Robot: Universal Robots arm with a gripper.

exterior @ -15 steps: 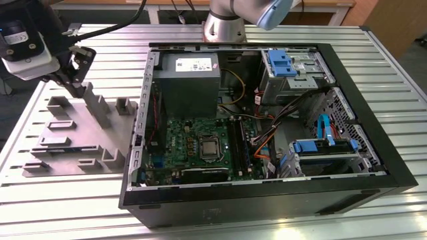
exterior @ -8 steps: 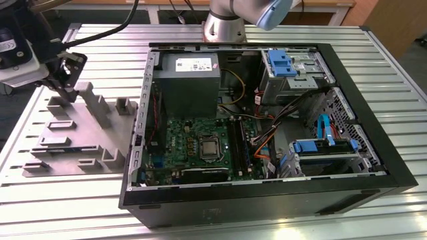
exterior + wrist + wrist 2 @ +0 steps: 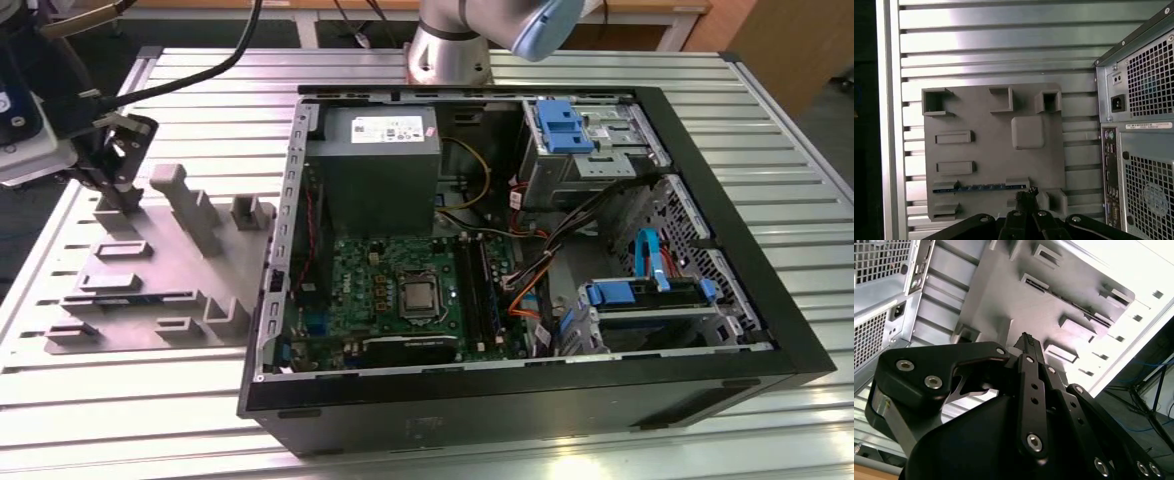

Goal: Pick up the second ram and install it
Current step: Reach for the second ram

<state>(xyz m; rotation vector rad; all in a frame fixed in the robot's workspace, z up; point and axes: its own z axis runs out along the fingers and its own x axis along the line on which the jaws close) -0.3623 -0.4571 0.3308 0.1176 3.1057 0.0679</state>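
Second ram (image 3: 979, 187), slotted edge-up in grey fixture plate (image 3: 994, 150): likely light, stiff, fragile; best pinched across flat faces mid-length. Gripper (image 3: 1027, 193) closed, empty, over plate.

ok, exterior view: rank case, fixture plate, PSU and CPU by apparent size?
Largest to smallest:
1. case
2. fixture plate
3. PSU
4. CPU
Plate vs PSU is the closest call, but the plate looks wider.
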